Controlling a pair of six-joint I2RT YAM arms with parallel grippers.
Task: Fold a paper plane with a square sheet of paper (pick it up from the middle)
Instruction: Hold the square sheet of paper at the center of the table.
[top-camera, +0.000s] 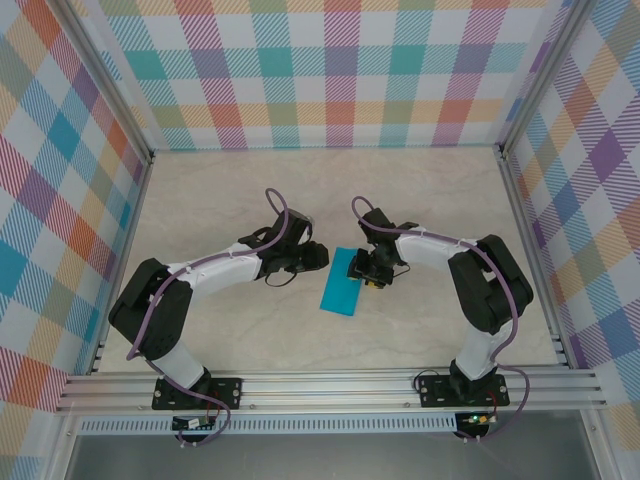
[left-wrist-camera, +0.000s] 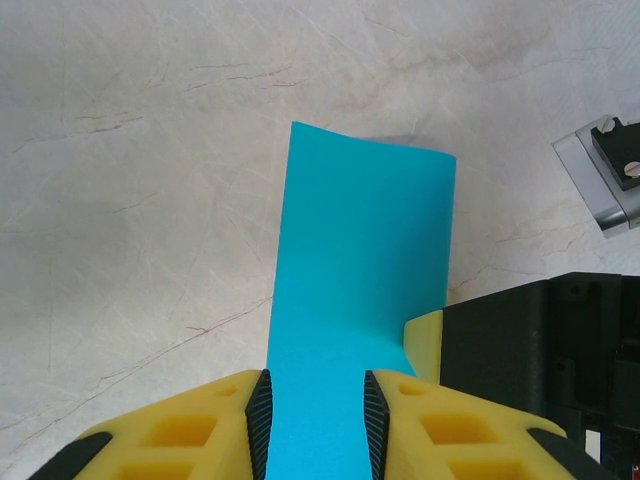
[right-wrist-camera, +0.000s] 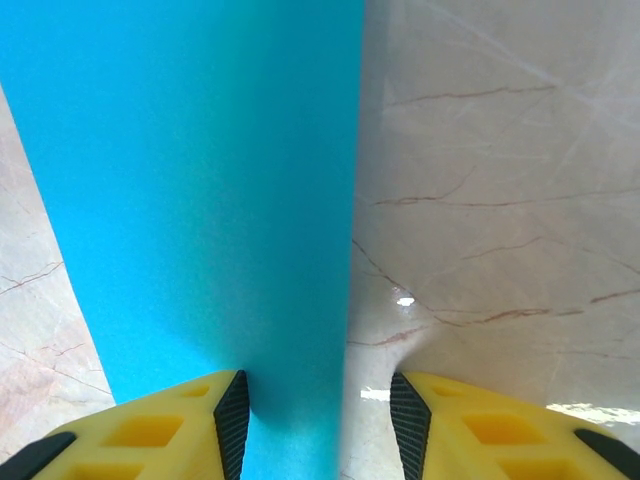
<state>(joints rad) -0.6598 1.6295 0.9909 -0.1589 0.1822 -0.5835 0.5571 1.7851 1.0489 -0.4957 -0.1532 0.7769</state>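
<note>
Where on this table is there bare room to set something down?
Bare: the broad strip of table between the back wall and both arms, and the patch between the square sheet of paper and the front rail. Crowded: the middle, where the left gripper and right gripper meet at the sheet.

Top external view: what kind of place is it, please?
Probably a robot test cell, not a home: a marble-look table enclosed by an aluminium frame and bright checked walls.

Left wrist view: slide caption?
Cyan sheet of paper runs between the parted fingers of the left gripper, right gripper close beside it.
</note>
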